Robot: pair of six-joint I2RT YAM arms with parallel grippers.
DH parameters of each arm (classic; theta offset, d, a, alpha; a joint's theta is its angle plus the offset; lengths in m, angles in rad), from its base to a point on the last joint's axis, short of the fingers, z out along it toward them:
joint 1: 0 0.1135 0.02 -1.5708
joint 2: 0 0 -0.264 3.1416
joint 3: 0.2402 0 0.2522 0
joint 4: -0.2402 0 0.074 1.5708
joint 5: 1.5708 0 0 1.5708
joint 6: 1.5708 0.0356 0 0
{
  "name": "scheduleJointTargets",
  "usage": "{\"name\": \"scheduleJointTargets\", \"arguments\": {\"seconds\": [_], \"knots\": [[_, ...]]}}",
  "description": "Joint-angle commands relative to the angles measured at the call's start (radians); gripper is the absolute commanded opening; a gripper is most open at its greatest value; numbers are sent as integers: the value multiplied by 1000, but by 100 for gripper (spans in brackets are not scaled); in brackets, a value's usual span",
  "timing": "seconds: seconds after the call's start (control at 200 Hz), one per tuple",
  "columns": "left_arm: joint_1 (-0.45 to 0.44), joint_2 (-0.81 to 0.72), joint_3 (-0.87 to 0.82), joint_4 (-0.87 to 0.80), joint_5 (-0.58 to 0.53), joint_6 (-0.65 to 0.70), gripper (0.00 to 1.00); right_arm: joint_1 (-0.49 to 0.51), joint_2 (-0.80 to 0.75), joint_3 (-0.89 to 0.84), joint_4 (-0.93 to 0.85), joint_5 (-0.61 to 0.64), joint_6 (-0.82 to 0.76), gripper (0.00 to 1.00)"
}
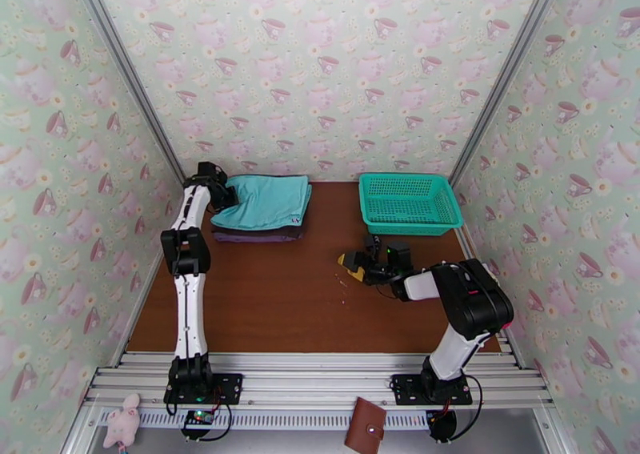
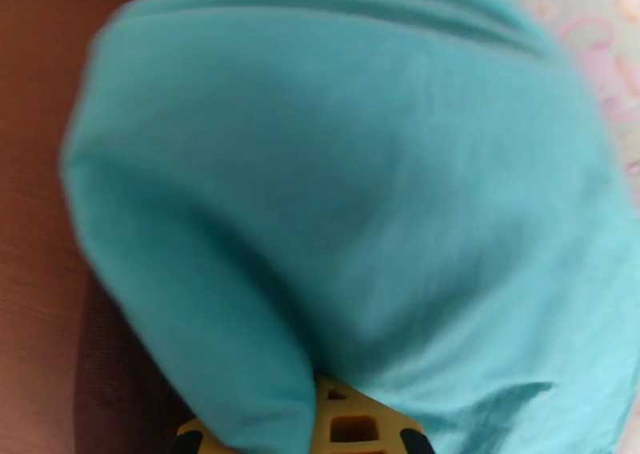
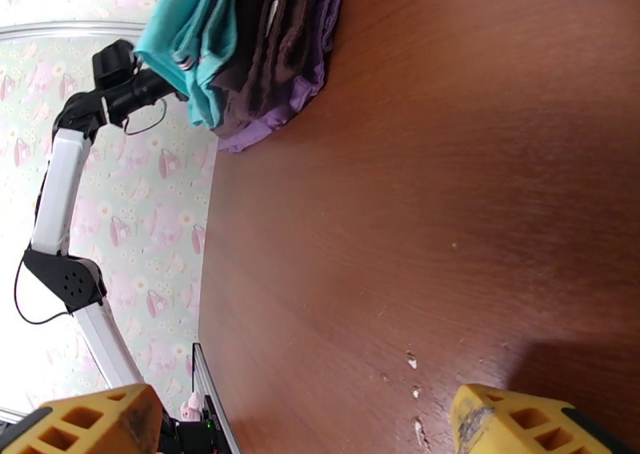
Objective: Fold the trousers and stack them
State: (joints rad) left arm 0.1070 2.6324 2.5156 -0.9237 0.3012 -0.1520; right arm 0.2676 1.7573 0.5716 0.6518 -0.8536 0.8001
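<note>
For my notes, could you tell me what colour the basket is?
The basket is teal; top view.

Three trousers [image 1: 266,199] — one basket [image 1: 410,203]

top camera looks down from behind — all views share the trousers [image 1: 268,199], left wrist closest

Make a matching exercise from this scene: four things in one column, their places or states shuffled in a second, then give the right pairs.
Things:
1. trousers
2. basket
3. left gripper
4. right gripper

Places or states:
A. open, over the table
B. empty, at the far right
C. folded, in a pile
D. shut on teal cloth at the pile's left edge

Pairs: 1-C, 2-B, 3-D, 4-A
</note>
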Motion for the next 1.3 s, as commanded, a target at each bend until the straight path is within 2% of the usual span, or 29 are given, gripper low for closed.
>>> {"name": "scheduleJointTargets", "arguments": {"seconds": [0.0,0.075,0.175,0.205,0.27,0.3,0.361,0.421,0.516,0.611,0.676,0.721,0.766,0.816,0.896,0.982,1.017,1.127,1.182,1.202,1.242,1.292], "knots": [[-40,-185,-150,79,-104,61,0,20,17,27,-23,-33,-14,100],[-42,-275,-266,141,-136,52,0,27,14,30,-28,-35,-16,99],[-43,-348,-341,178,-172,27,0,35,5,29,-29,-39,-12,99],[-43,-363,-352,183,-196,19,9,37,0,28,-29,-39,-14,99],[-43,-382,-362,185,-284,2,46,39,-14,23,-30,-39,-16,100],[-42,-391,-366,182,-327,0,55,39,-26,18,-31,-35,-19,99],[-46,-433,-401,196,-441,-9,63,39,-60,9,-53,-14,-43,99],[-55,-522,-511,273,-556,-7,67,39,-108,7,-111,22,-86,99],[-68,-704,-757,484,-630,2,71,39,-179,2,-192,81,-148,99],[-73,-847,-952,634,-542,-31,76,39,-214,-3,-220,109,-176,99],[-72,-905,-1016,638,-401,-76,81,39,-217,-4,-210,103,-175,99],[-73,-943,-1062,622,-271,-90,99,39,-221,-14,-182,102,-166,99],[-84,-1002,-1149,645,-178,-111,100,38,-241,-32,-154,110,-158,99],[-102,-1099,-1297,717,-170,-127,100,32,-283,-50,-156,135,-171,99],[-117,-1287,-1561,832,-278,-117,100,26,-417,-73,-271,286,-264,99],[-134,-1477,-1785,869,-516,-80,100,25,-610,-97,-405,520,-364,99],[-137,-1539,-1869,894,-572,-56,100,24,-704,-119,-435,633,-394,99],[-145,-1653,-2151,1139,-623,53,100,24,-1041,-231,-476,1039,-464,99],[-141,-1667,-2251,1254,-622,71,100,24,-1185,-300,-454,1185,-600,99],[-138,-1664,-2283,1318,-631,77,100,24,-1215,-321,-443,1219,-628,99],[-132,-1673,-2274,1277,-640,54,100,22,-1283,-369,-424,1287,-707,99],[-125,-1667,-2304,1370,-610,81,100,21,-1332,-423,-390,1329,-783,100]]}}
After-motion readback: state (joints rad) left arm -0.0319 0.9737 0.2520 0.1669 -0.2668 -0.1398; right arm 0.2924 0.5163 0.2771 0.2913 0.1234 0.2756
